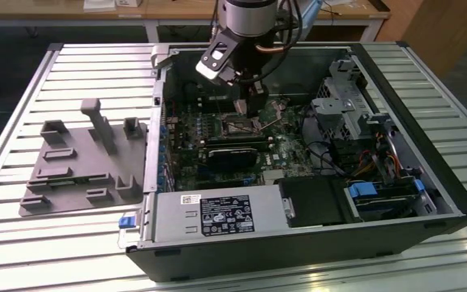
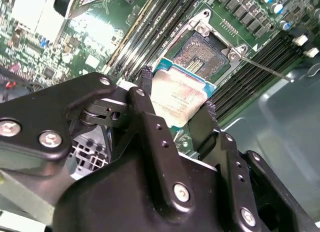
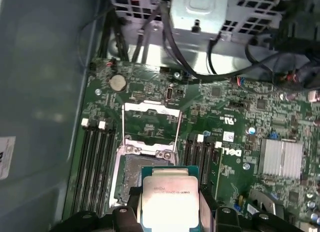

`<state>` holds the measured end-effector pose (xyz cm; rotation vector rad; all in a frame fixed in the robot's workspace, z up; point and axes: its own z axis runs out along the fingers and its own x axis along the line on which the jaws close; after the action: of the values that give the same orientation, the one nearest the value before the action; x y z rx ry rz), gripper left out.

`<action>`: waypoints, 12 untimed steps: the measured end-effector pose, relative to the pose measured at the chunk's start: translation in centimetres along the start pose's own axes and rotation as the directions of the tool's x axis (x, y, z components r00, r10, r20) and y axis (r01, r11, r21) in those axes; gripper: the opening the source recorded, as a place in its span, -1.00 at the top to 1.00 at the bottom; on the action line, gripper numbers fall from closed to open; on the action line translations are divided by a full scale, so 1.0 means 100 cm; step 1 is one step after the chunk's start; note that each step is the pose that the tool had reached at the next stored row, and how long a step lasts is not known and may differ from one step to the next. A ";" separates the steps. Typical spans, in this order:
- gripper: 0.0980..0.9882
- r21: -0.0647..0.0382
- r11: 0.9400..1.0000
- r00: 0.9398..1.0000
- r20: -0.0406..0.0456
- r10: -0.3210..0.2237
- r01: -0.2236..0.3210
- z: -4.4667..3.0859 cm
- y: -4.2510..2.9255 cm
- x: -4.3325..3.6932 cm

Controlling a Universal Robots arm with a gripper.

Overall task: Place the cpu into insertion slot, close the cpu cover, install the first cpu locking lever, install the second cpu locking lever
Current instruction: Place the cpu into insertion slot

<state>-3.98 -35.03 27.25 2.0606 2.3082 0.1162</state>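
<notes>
A single robot arm reaches down into an open computer case (image 1: 298, 258) that lies on its side on a slatted metal table (image 1: 55, 258). The gripper (image 2: 178, 89) has its two black fingers (image 2: 146, 84) closed narrowly on opposite edges of the cpu (image 2: 177, 104), which it holds flat with the grey metal top facing the wrist.

Just past the fingertips is the insertion slot (image 2: 202, 54), a dark square socket on the green circuit board (image 2: 100, 47). The slot has no chip in it. The chip hangs close beside it and overlaps its near edge in both wrist views, but is not seated.

In the first wrist view the cpu cover (image 3: 151, 108) is swung open on the far side of the slot (image 3: 131, 174) from the held chip (image 3: 170, 197).

In the exterior view, a grey moulded fixture plate (image 1: 79, 170) lies on the table well away from the gripper (image 1: 254, 108), towards that view's left. Nearer the camera than the gripper, a silver power supply (image 1: 217, 216) sits against the case wall. Behind the arm are pale wooden workbenches (image 1: 177, 9) and a wooden cabinet (image 1: 436, 30).
</notes>
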 end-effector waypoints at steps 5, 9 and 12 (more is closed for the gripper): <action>0.01 -0.001 0.999 0.999 0.003 0.034 -0.034 0.0057 -0.0004 0.0038; 0.01 -0.001 0.999 0.999 0.005 0.053 -0.053 0.0102 -0.0004 0.0078; 0.01 -0.001 0.998 0.998 0.006 0.064 -0.064 0.0137 -0.0003 0.0108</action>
<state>-4.02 -33.93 25.90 2.1323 2.2384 0.1131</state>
